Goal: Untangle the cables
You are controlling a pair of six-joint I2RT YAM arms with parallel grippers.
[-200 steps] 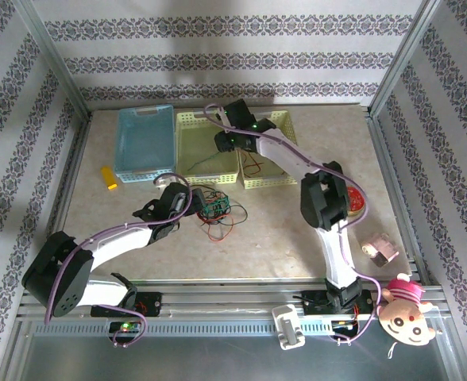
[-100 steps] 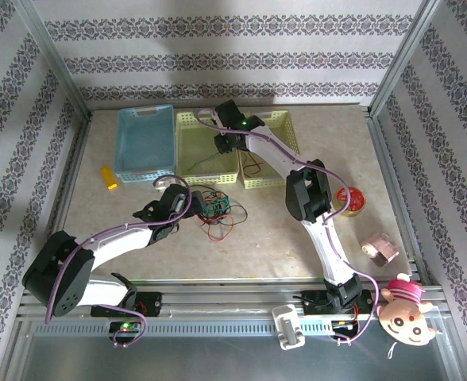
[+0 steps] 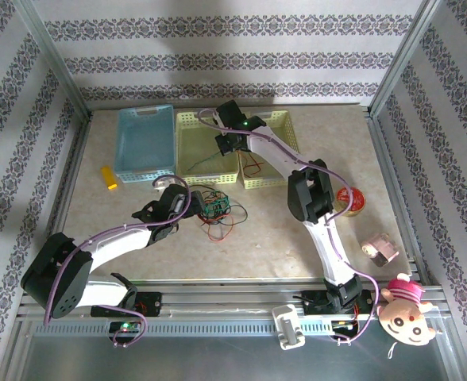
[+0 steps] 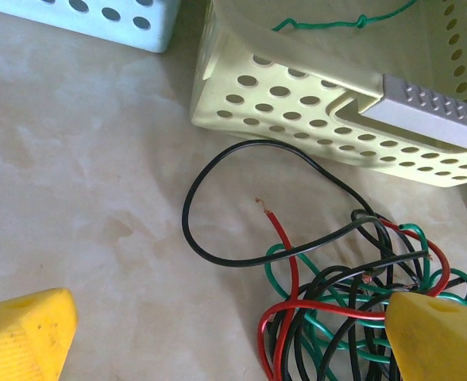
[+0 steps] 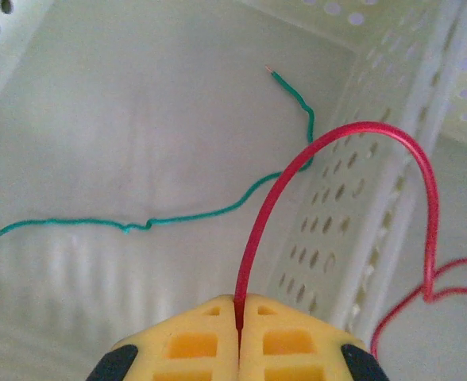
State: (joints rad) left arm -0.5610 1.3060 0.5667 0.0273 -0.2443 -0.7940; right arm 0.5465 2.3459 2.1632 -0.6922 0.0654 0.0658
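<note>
A tangle of red, green and black cables (image 4: 353, 305) lies on the table in front of the yellow basket (image 4: 313, 87). A black loop (image 4: 187, 216) and a red end (image 4: 279, 230) stick out of it to the left. My left gripper (image 4: 233, 341) is open and low over the table, its right fingertip (image 4: 440, 337) over the tangle's edge. In the top view the left gripper (image 3: 195, 203) sits just left of the tangle (image 3: 219, 211). My right gripper (image 5: 239, 305) is shut on a red cable (image 5: 341, 131) that arches over the basket wall. A single green cable (image 5: 178, 218) lies on that basket's floor.
A blue basket (image 3: 144, 143) stands left of two yellow baskets (image 3: 187, 159) (image 3: 285, 127). A yellow marker (image 3: 108, 177) lies at the left. A red roll (image 3: 350, 200), a pink object (image 3: 379, 248) and a doll (image 3: 404, 309) are at the right.
My right gripper has closed on the red cable, and the right arm's elbow has swung slightly left. The left arm has not moved.
</note>
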